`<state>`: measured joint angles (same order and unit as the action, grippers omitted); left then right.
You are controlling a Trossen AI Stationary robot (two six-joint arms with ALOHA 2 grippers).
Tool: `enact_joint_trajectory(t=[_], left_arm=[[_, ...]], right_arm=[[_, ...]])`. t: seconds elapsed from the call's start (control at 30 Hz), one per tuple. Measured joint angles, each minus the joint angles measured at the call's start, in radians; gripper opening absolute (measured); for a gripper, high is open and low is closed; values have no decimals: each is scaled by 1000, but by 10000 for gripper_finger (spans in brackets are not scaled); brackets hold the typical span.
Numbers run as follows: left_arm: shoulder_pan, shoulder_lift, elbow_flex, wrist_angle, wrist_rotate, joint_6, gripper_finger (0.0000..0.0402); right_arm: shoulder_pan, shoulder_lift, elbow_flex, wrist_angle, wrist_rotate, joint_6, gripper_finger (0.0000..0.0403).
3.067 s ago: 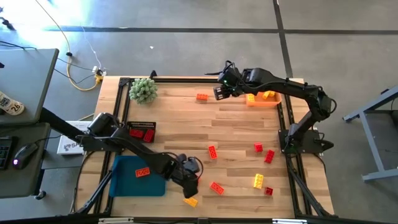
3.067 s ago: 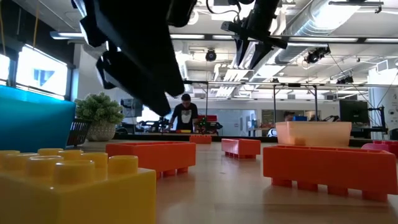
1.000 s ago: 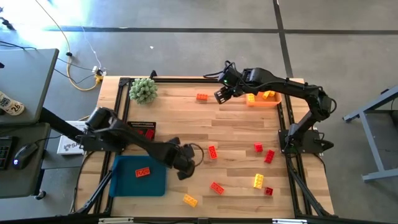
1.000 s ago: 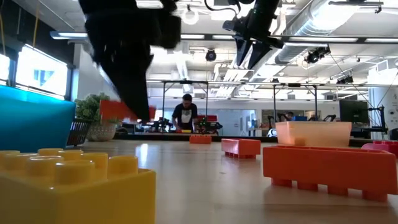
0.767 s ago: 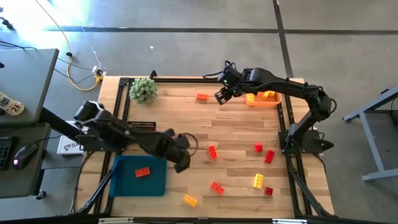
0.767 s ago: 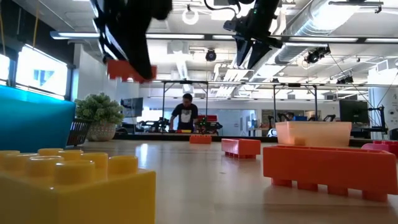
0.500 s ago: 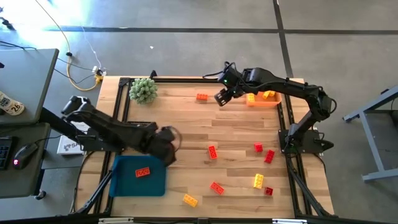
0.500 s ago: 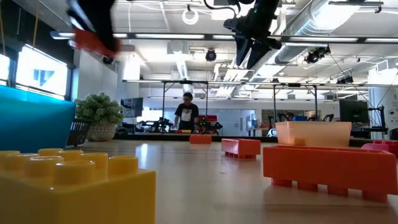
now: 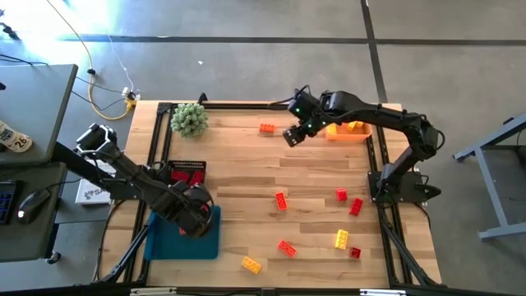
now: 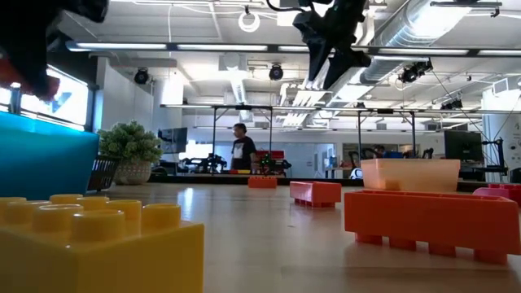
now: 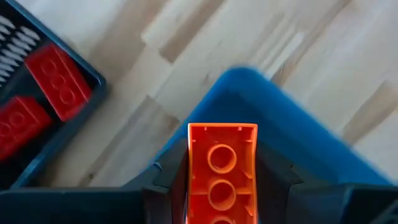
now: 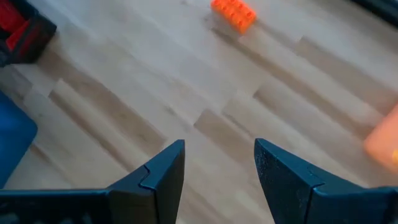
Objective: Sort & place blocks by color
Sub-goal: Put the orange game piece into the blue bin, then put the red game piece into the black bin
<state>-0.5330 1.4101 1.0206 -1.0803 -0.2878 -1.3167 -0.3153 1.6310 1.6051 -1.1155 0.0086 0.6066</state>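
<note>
Nearest the low camera, a yellow block [image 10: 98, 244] fills the corner of the tabletop [image 10: 277, 244], with orange blocks [image 10: 431, 220] a little farther back.

Seen from above, the front of the tabletop [image 9: 246, 173] carries a yellow block [image 9: 251, 265], an orange one [image 9: 286, 247], another yellow [image 9: 341, 239] and a dark red one [image 9: 354, 252]. Just behind them lie three more red blocks [image 9: 281, 200], [image 9: 341, 194], [image 9: 356, 206].

At front left sits a blue tray [image 9: 164, 242]. The left gripper [image 9: 196, 215] hangs over its inner edge, fingers clenched on an orange block [image 11: 222, 171] that stands lengthwise between them, above the tray's rim [image 11: 298, 143]. Just beyond the tray, a dark bin [image 9: 186, 173] holds red blocks [image 11: 59, 81].

Farther back, the right gripper [image 9: 294, 134] hovers above bare wood, its fingers [image 12: 163, 171] released and holding nothing. An orange block [image 9: 267, 127] lies near it, toward the back edge. Beside that arm's wrist, an orange tray [image 9: 349, 131] holds yellow blocks [image 9: 355, 126]. A green plant ball [image 9: 189, 120] stands in the back left corner.

Beyond the tabletop, a person [image 10: 242, 152] stands in the room.
</note>
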Motion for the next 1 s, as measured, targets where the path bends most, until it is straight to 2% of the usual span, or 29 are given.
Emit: enact_joint_trajectory(t=[0.33, 0.5, 0.6, 1.0], left_arm=[[-80, 0, -92, 83, 17, -53, 114], [-91, 0, -106, 122, 17, -52, 162], [-91, 0, -106, 122, 17, -41, 177], [-88, 0, -106, 121, 18, 42, 178]], right_arm=[[164, 0, 0, -144, 18, 146, 181], [282, 0, 0, -173, 20, 238, 181], [356, 0, 0, -182, 46, 298, 181], [637, 0, 0, -296, 162, 715, 181]])
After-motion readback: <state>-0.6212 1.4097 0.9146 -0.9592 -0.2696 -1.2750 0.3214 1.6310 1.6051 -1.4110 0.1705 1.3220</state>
